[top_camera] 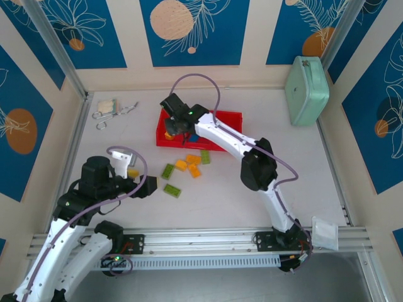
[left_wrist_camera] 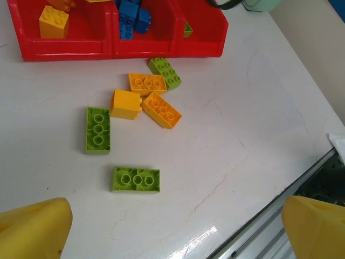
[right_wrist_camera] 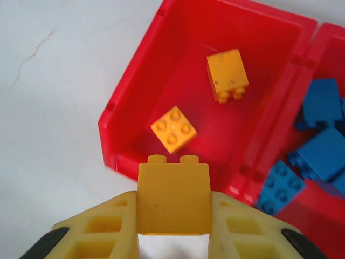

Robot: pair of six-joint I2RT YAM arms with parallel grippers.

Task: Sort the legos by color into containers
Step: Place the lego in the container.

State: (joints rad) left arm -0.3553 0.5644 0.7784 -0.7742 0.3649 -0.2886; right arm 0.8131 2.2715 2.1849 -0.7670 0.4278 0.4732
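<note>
Brick (right_wrist_camera: 173,197), lower end visible within right pincer (right_wrist_camera: 173,222)

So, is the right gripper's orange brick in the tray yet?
Out: the right gripper clamps the brick, at the tray's rim.

**LEGO AND CONTAINER TALLY**

Loose on the surface (left_wrist_camera: 259,118): six legos, namely three light green legos (left_wrist_camera: 98,129) and three orange legos (left_wrist_camera: 161,109).

One red tray (left_wrist_camera: 161,49), divided into three compartments.
- Left compartment (right_wrist_camera: 259,59): two orange legos inside.
- Middle compartment (right_wrist_camera: 329,48): blue legos (right_wrist_camera: 323,154), at least three; overlapping, exact figure not determinable.
- Third compartment (left_wrist_camera: 207,27): one green lego (left_wrist_camera: 187,29), partly seen.

Two tools noted: left tool (left_wrist_camera: 175,229) and right tool (right_wrist_camera: 173,226). One orange lego (right_wrist_camera: 173,197) clamped in the right tool.

One mint-green case (top_camera: 306,90).

Metal clips (top_camera: 110,113): small cluster, number unclear.
</note>
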